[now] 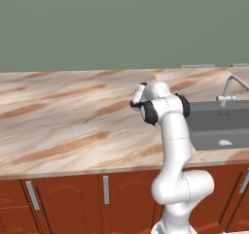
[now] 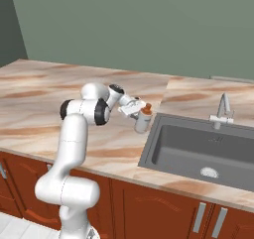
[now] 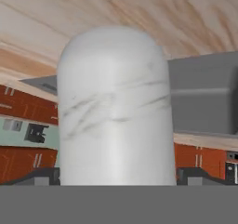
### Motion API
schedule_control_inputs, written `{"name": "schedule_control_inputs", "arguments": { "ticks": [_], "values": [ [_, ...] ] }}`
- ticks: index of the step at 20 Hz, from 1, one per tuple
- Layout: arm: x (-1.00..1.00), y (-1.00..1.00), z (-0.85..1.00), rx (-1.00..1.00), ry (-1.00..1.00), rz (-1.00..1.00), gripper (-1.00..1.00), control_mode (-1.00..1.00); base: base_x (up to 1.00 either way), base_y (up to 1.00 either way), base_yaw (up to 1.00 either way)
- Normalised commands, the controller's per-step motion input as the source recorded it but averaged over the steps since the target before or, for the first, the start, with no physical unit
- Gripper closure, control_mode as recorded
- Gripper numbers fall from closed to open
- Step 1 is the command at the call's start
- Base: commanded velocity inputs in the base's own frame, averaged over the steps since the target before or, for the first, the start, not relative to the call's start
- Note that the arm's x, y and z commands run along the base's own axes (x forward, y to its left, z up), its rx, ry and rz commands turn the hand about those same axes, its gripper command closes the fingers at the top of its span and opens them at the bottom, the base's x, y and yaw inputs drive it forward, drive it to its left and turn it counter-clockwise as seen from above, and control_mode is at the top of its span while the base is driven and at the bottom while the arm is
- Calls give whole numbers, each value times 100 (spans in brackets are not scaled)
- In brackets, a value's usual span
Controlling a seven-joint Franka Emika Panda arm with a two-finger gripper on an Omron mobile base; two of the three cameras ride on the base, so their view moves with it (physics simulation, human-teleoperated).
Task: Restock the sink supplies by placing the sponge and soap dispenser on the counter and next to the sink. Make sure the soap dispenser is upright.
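Observation:
The soap dispenser [image 2: 143, 122], a white bottle with an orange-red pump top, is held a little tilted above the counter [image 2: 49, 96] just left of the sink [image 2: 198, 156]. My gripper [image 2: 138, 113] reaches it sideways from the left and is closed, its jaws holding the bottle. In the hand view the white bottle [image 3: 116, 111] rises between the two dark fingertips [image 3: 46, 176], one on each side of it with no gap. In the left base view my own arm covers the hand [image 1: 140, 92] over the counter [image 1: 58, 116]. The sponge is out of view.
The grey sink basin [image 1: 219, 126] has a silver faucet [image 2: 223, 108] at its back rim. Reddish-brown cabinet doors [image 2: 149, 208] run below the counter edge. A green wall [image 2: 149, 29] stands behind, and wide counter stretches to the left.

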Motion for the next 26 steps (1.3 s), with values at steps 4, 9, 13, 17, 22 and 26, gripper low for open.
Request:
{"name": "schedule_control_inputs", "arguments": {
  "ticks": [4, 9, 13, 17, 22, 26],
  "values": [
    [56, 64, -7, -9, 0, 0, 100, -100, 0, 0, 0],
    [15, 23, -19, -9, -8, 0, 100, -100, 0, 0, 0],
    [-22, 9, -34, -11, -18, 0, 100, -100, 0, 0, 0],
    [-66, 0, -12, -4, -16, 0, 100, -100, 0, 0, 0],
    [-68, 0, -16, -2, -5, 3, 100, -100, 0, 0, 0],
    [-16, 0, -35, -4, 0, 7, 100, -100, 0, 0, 0]
  ]
}}
